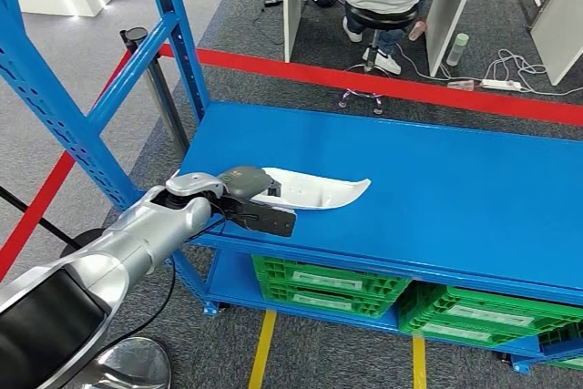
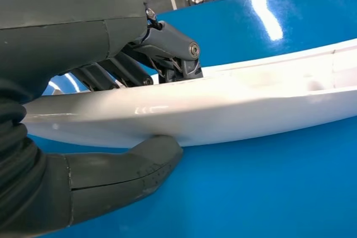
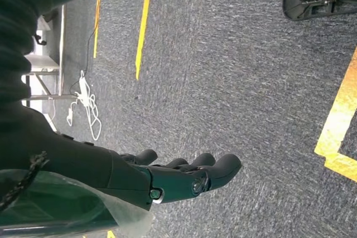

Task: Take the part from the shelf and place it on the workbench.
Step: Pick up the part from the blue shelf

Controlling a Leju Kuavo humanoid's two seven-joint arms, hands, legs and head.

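While the left hand (image 1: 256, 199) grips the white part (image 1: 312, 190) at one end, the part lies along the blue desk (image 1: 440, 179) near its front edge. Right hand (image 3: 177, 178) hangs over grey carpet (image 3: 236, 65), fingers extended, holding nothing.

The scene was lit brightly and evenly from overhead, and shadows were kept soft. A faint sheen was seen across the blue shelf surface (image 1: 426, 179) in the head view, which was sharp throughout, with slight bending of straight lines near the edges. In the left wrist view, a white streak of glare was thrown on the blue surface, and highlights were caught along the white part (image 2: 236, 107); the nearest grey cover was rendered soft. In the right wrist view, the carpet (image 3: 236, 65) was shown grainy and slightly smeared.
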